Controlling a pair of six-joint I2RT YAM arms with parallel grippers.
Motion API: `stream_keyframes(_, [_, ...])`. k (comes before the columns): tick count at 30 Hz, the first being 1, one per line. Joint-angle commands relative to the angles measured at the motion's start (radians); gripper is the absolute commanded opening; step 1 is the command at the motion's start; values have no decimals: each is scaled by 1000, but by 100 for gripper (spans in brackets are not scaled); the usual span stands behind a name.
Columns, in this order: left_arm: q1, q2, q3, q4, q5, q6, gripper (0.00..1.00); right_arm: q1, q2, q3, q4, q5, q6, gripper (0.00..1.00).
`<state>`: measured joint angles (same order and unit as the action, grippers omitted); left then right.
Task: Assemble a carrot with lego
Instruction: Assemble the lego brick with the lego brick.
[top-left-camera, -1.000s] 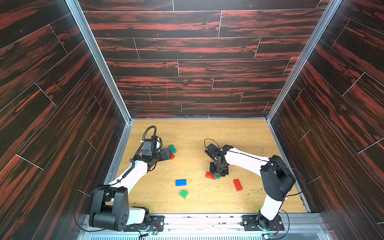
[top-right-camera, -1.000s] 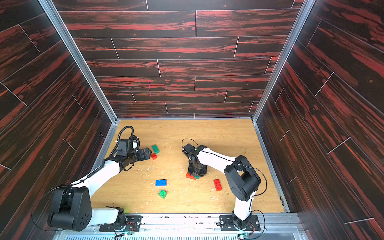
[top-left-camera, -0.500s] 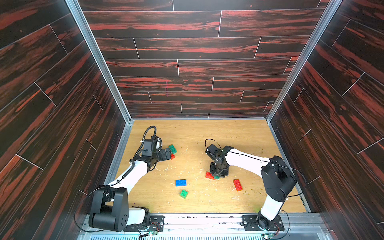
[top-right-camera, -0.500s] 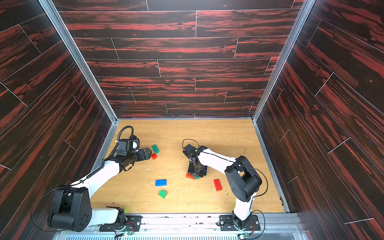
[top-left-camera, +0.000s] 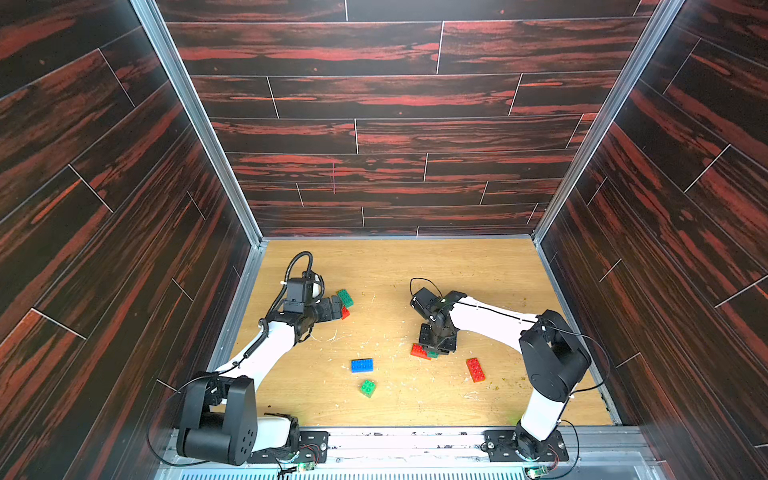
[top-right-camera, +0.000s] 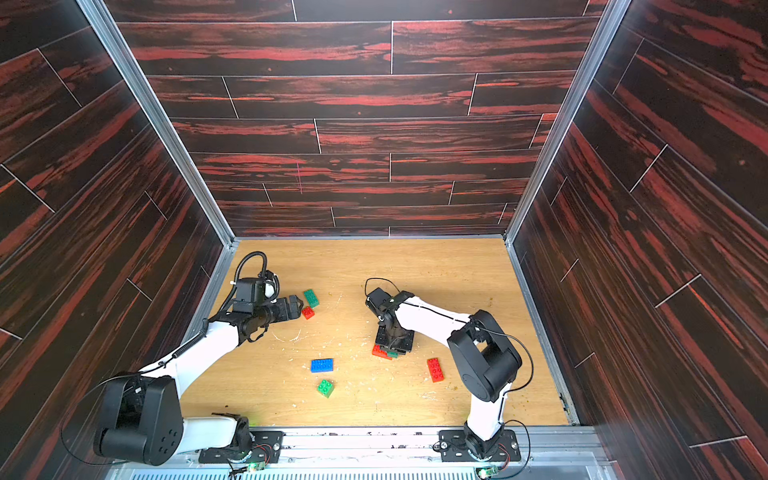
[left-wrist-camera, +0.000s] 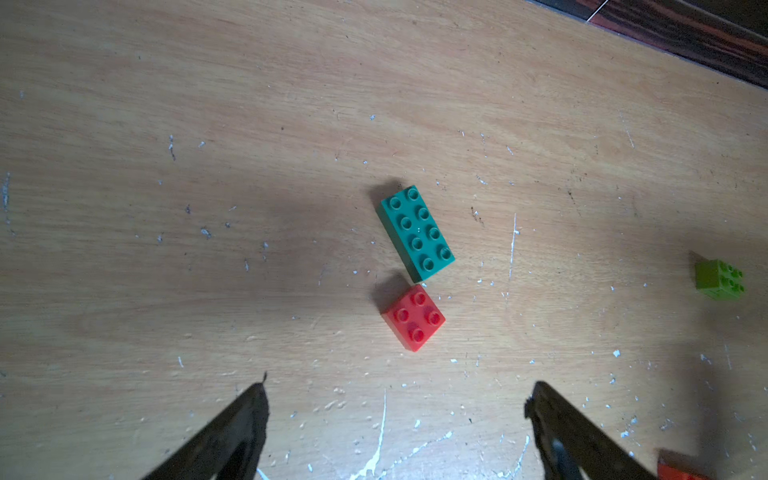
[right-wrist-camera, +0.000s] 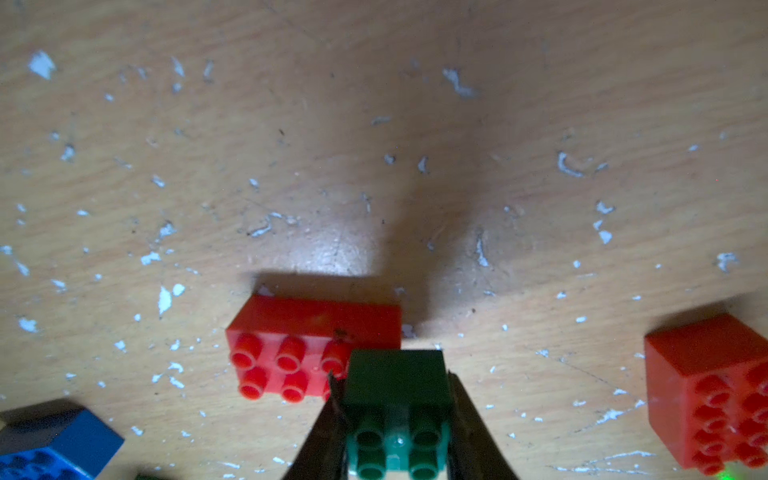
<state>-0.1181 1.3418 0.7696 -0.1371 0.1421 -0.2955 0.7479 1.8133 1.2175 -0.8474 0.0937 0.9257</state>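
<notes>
Looking down on the wooden table (top-left-camera: 395, 266), I see the lego spread out as loose bricks, not joined into any stack I can make out. My left gripper (top-left-camera: 338, 306) hovers low on the left side with its jaws wide apart and nothing between them. Just beyond its tips lie the small red square brick (left-wrist-camera: 413, 318) and, just past it, the teal long brick (left-wrist-camera: 417, 232), both studs up; the two look corner to corner, though I cannot tell whether they touch. A lime brick (left-wrist-camera: 720, 279) shows only at the edge of the left wrist view, well apart from those two. My right gripper (top-left-camera: 438, 347) points down right of centre, clamped on a dark green square brick (right-wrist-camera: 397, 415), one finger on each side. That brick sits over one end of a red long brick (right-wrist-camera: 291, 345) that lies flat on the table; I cannot tell whether it is pressed onto the studs. Nearer and to the left lie the blue long brick (top-left-camera: 362, 365) and, nearer again, a green square brick (top-left-camera: 368, 387), tilted. A second red long brick (top-left-camera: 475, 369) lies to the right of the right gripper, near the right arm.
</notes>
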Motion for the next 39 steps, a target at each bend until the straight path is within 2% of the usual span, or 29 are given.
stream_keyframes(1, [-3,-32,-4,-15,-1,10,99,-18,69,-38,22,1,12,17])
stream_keyframes(13, [-7,-39,-11,-16,-6,6,99,-20,47,-191,162,32,-33,16])
stream_keyframes(20, [-9,-32,-10,-12,-2,-1,99,-21,83,-49,76,119,-187,15])
stream_keyframes(27, [-12,-43,-15,-13,-5,-8,99,-21,99,-51,61,77,-195,19])
stream_keyframes(30, [-14,-42,-16,-13,-5,-8,99,-21,101,-50,63,70,-197,23])
stream_keyframes(32, [-13,-41,-16,-13,-5,-8,99,-20,100,-40,57,74,-200,31])
stream_keyframes(39, [-15,-45,-15,-13,-6,-9,99,-21,101,-14,41,78,-208,46])
